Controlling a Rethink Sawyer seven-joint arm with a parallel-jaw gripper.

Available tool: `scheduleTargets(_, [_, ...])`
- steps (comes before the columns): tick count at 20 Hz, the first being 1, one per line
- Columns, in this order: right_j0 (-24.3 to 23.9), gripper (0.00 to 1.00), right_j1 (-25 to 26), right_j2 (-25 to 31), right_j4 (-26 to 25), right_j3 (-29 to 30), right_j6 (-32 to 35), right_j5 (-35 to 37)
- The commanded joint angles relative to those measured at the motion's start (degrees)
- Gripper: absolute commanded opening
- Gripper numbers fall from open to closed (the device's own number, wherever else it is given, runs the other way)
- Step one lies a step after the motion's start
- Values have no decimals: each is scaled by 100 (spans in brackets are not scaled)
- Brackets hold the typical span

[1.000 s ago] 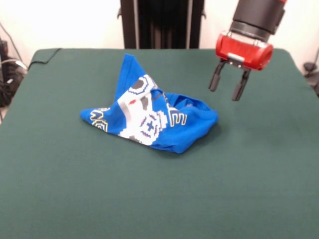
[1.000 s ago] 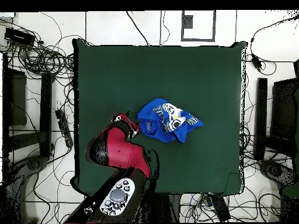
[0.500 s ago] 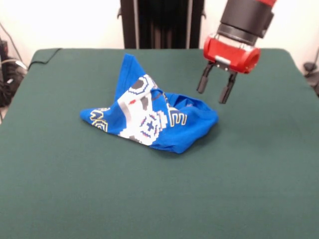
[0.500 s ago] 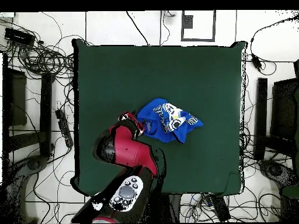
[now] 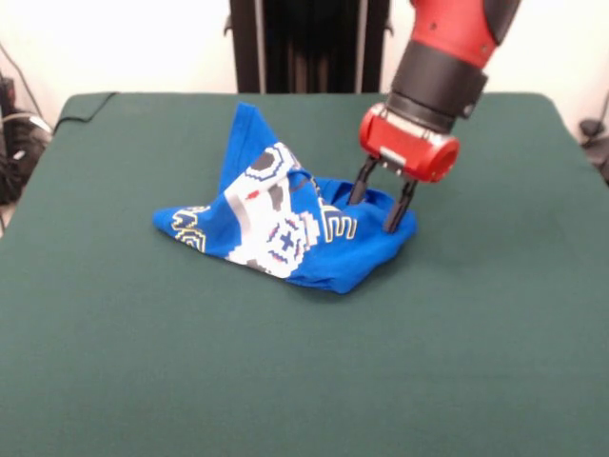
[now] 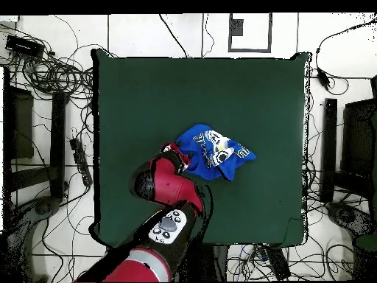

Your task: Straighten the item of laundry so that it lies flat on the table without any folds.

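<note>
The item of laundry (image 5: pixel 285 224) is a bright blue T-shirt crumpled in a heap on the green table (image 5: pixel 143 362), with one corner peaked up at the back and its white-grey emblem and yellow-edged letters facing the front. My gripper (image 5: pixel 374 211) is open, its two black fingers straddling the shirt's right edge, tips down at the cloth. In the overhead view the shirt (image 6: pixel 215 152) lies near the table's (image 6: pixel 147 88) middle and the gripper (image 6: pixel 179 153) shows at the shirt's left edge.
Cables and equipment (image 6: pixel 51 74) ring the table on the floor. A black pedestal column (image 5: pixel 309 43) stands behind the table's far edge. Open green cloth surrounds the shirt on all sides.
The gripper has come down and leftward in the front view, from above the table right of the shirt onto the shirt's right edge. The shirt has not moved.
</note>
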Motion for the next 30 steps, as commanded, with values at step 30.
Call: scheduleTargets(30, [402, 100, 216, 1731, 1331, -119, 1530, 960])
